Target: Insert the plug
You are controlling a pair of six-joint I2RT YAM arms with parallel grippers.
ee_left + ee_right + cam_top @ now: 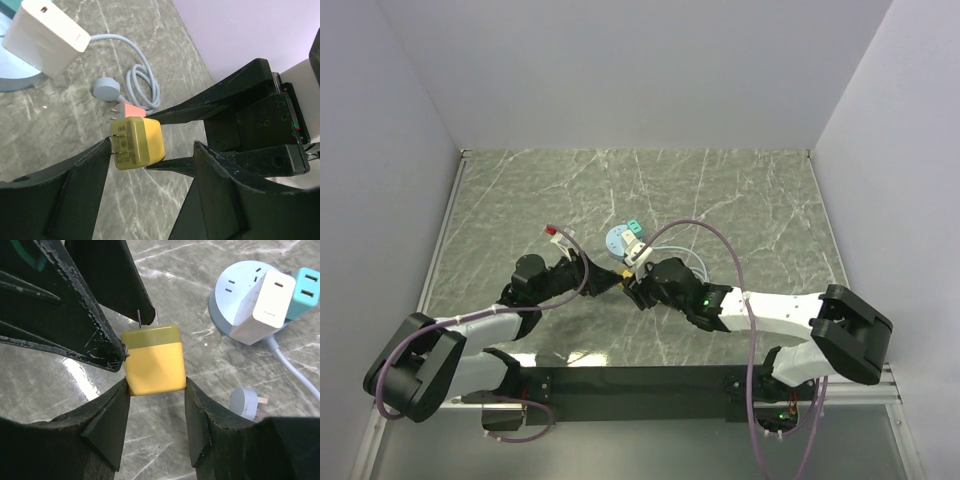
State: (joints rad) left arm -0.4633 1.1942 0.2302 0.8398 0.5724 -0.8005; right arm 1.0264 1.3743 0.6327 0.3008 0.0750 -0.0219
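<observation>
A yellow two-prong plug (154, 360) is pinched between the fingertips of my right gripper (156, 385) and held above the table. Its prongs point away from the right wrist. In the left wrist view the plug (140, 142) sits between the spread fingers of my left gripper (152, 145), which is open. The prongs are at the tip of its left finger (75, 180). The round light-blue power strip (235, 287) lies beyond, carrying a white adapter (265, 302) and a teal plug (306, 287). In the top view both grippers meet near the plug (624, 272), just in front of the strip (616, 240).
The strip's grey cable (142, 80) coils on the marble table (740, 200), ending in a grey plug (106, 91), which also shows in the right wrist view (243, 402). A small pink piece (131, 109) lies by it. White walls enclose the table on three sides.
</observation>
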